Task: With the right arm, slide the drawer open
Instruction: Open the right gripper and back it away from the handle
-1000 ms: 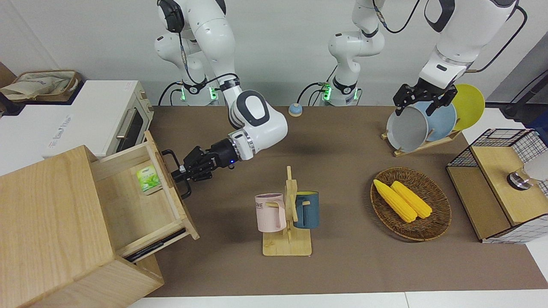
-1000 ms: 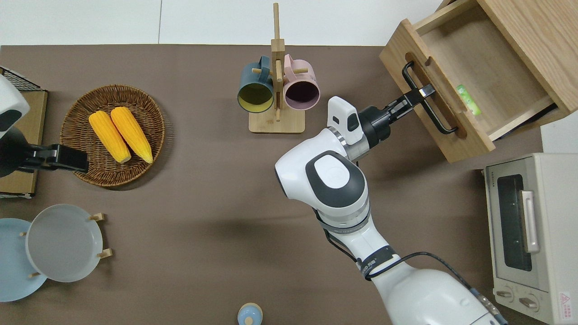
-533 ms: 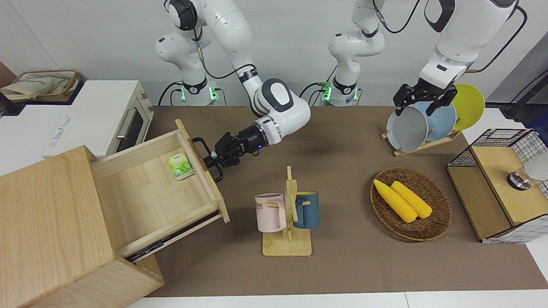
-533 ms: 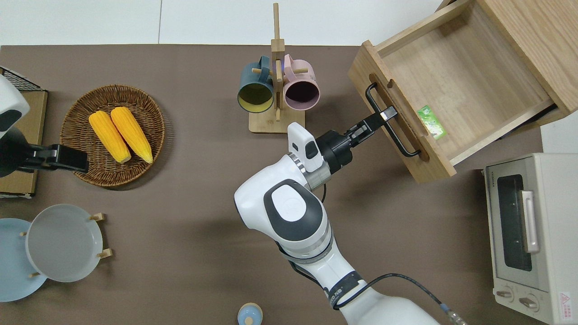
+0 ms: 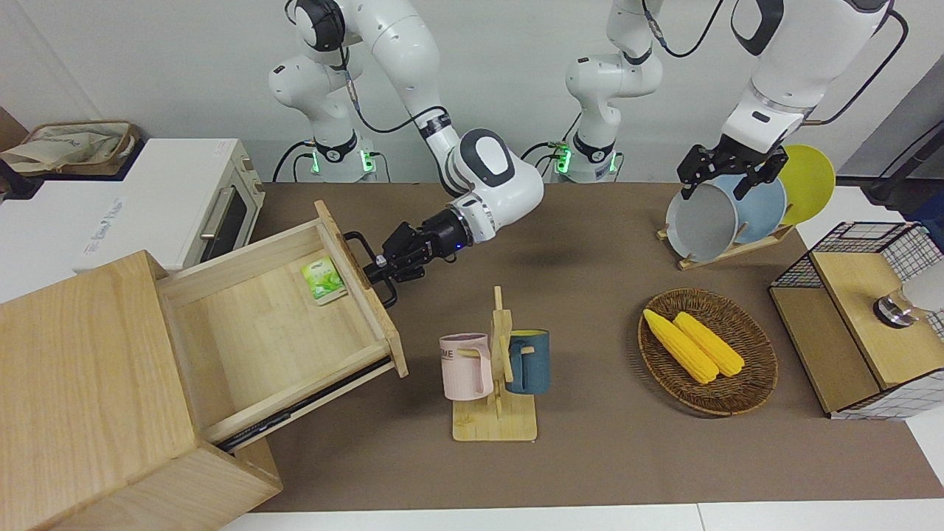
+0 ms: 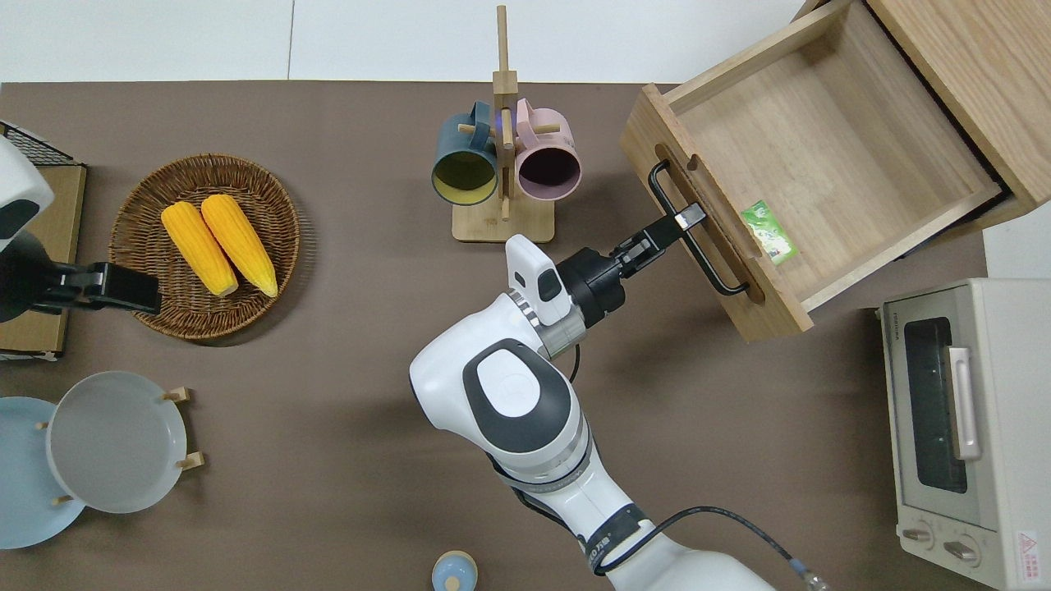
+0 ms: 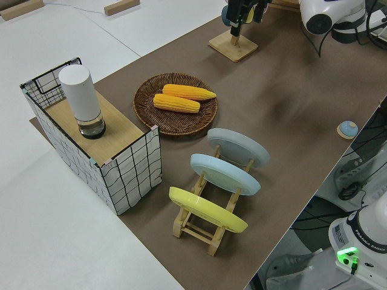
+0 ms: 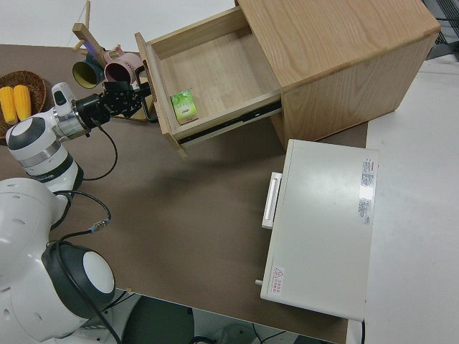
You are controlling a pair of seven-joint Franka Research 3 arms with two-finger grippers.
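Note:
The drawer [image 5: 273, 332] [image 6: 821, 148] [image 8: 208, 72] stands pulled far out of the light-wood cabinet [image 5: 81, 383] [image 6: 977, 66] at the right arm's end of the table. My right gripper [image 5: 374, 265] [image 6: 686, 220] [image 8: 143, 100] is shut on the middle of the black loop handle [image 5: 387, 296] [image 6: 718, 279]. A small green packet [image 5: 323, 280] [image 6: 768, 232] lies inside the drawer against its front panel. The left arm is parked.
A wooden mug rack [image 5: 494, 369] [image 6: 502, 164] with a pink and a blue mug stands close to the drawer's front corner. A white toaster oven [image 5: 162, 199] [image 6: 961, 427] sits nearer to the robots than the cabinet. A wicker basket [image 5: 767, 369] holds corn.
The drawer has slid much farther out of the cabinet, my right gripper drawing back with the handle in its grip. The green packet travelled with the drawer.

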